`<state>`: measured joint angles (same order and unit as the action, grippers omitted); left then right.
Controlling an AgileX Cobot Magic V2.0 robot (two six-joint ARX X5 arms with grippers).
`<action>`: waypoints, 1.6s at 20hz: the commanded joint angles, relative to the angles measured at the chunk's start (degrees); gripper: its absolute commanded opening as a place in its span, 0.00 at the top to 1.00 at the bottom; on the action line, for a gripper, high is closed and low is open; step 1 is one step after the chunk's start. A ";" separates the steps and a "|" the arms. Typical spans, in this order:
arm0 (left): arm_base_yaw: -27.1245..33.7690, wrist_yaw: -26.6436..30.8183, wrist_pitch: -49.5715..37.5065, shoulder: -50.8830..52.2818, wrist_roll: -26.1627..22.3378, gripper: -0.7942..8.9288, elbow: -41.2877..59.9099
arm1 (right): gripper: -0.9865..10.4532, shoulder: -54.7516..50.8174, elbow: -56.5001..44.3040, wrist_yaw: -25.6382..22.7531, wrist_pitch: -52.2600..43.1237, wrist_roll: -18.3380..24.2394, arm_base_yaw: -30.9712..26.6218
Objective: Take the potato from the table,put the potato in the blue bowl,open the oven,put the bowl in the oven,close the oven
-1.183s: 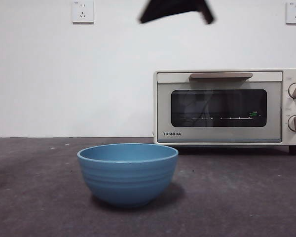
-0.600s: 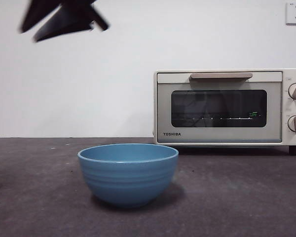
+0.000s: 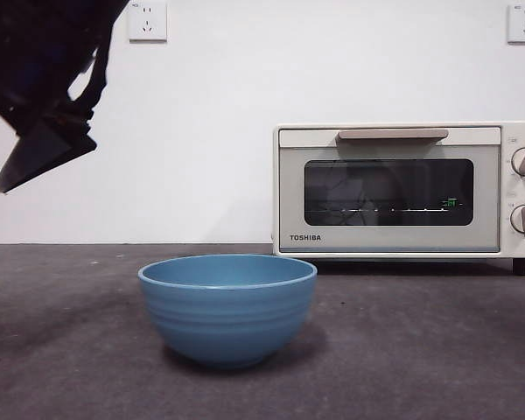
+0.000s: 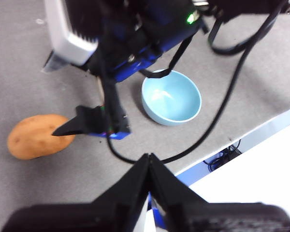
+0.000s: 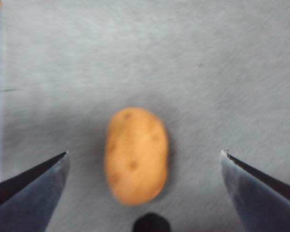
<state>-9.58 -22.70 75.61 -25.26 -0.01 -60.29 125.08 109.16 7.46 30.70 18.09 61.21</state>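
right claw point(image 5: 144, 166) wide apart above potato point(image 5: 136, 154), upper left in front view | left claw point(image 4: 149, 159) together, idle | bowl point(image 3: 227, 306) centre worktop point(image 3: 420, 350) | oven point(image 3: 407, 188) shut, right

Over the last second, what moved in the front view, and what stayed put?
The right gripper swept from top centre to the upper left and came lower, now above the potato with jaws open. Nothing was grasped. The blue bowl and the oven, door shut, stayed put.
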 commanded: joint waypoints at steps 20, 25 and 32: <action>-1.40 0.24 -0.13 0.28 -0.07 0.92 0.11 | 0.31 11.72 0.22 4.92 -6.08 -9.29 0.70; -1.40 0.24 -0.13 0.26 -0.11 0.92 0.11 | 0.92 11.56 0.22 4.44 -6.73 -12.57 0.59; -1.38 0.24 -0.15 0.24 -0.13 0.92 0.11 | 0.92 8.41 3.43 3.65 1.22 -11.91 -0.13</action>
<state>-10.74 -22.48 75.61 -25.23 0.01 -60.29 134.85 112.07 11.09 32.97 6.24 61.08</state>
